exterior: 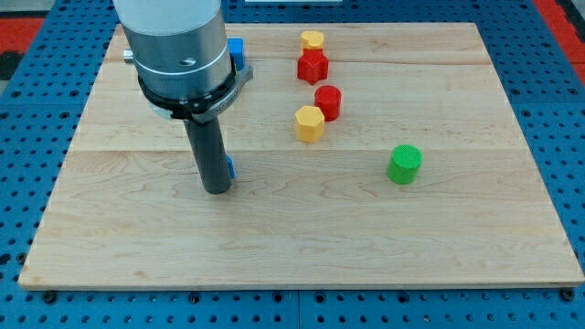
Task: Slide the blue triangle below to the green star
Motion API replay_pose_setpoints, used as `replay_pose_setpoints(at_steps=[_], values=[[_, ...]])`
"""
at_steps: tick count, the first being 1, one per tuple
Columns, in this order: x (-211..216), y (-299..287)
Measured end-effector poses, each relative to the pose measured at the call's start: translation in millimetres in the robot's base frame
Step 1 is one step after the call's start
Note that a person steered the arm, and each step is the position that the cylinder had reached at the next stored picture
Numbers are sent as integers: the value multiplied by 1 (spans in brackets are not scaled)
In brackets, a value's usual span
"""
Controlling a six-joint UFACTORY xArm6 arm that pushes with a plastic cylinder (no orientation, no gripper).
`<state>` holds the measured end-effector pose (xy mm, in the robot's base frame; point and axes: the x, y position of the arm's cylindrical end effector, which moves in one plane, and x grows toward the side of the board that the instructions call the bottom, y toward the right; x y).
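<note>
Tip [217, 190] sits against a blue block [229, 168], mostly hidden. No green star visible, only a green cylinder [403, 164] well right. End effector: plain rod, holds nothing. Next push likely goes rightward.

No readable text, labels, brands, numbers or signs — none on any surface.

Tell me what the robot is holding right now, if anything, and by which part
Nothing is held. My tip has no fingers; it only stands on the board, with a mostly hidden blue block right against the rod's right side.
</note>
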<state>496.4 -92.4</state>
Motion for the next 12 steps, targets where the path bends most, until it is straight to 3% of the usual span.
replay_pose_setpoints(at_steps=[5, 8, 12], values=[[-60, -9], [-65, -40], [-84, -38]])
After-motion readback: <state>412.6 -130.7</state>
